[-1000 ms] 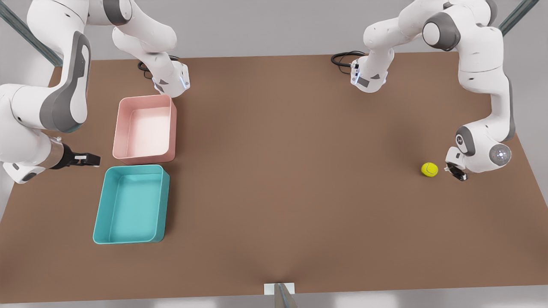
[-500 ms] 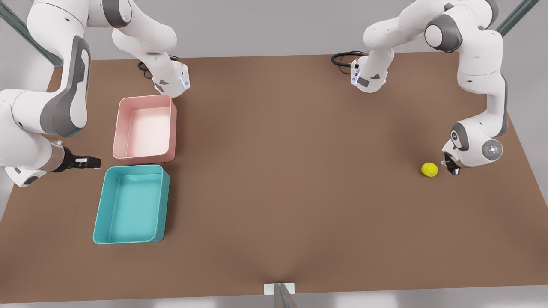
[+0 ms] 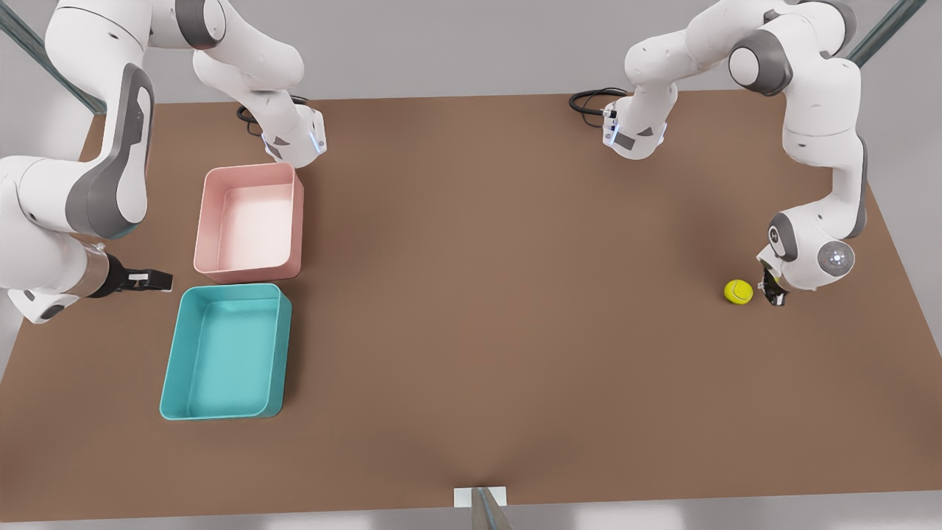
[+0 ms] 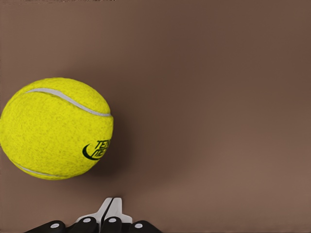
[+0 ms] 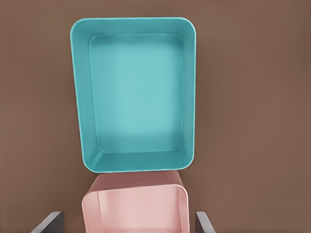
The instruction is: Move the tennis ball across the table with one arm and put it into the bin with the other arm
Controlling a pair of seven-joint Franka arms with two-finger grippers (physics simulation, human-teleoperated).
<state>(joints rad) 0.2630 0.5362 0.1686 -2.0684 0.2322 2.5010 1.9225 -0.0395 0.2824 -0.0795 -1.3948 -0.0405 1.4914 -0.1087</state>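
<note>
Yellow-green tennis ball (image 3: 738, 291) on the brown table (image 3: 500, 309), close to the edge on the front view's right.

Left gripper (image 3: 772, 293) low just beside the ball, on its outer side; in the left wrist view its fingertips (image 4: 112, 209) are pressed together with nothing between them, ball (image 4: 56, 128) apart from them. Right gripper (image 3: 149, 279) hovers near the opposite edge, beside the seam between the two trays, fingers (image 5: 47, 223) spread wide, arm waiting. Teal bin (image 3: 224, 352) sits near the front corner on that side, touching the pink tray (image 3: 249, 221) end to end. Ball well apart from bin.
</note>
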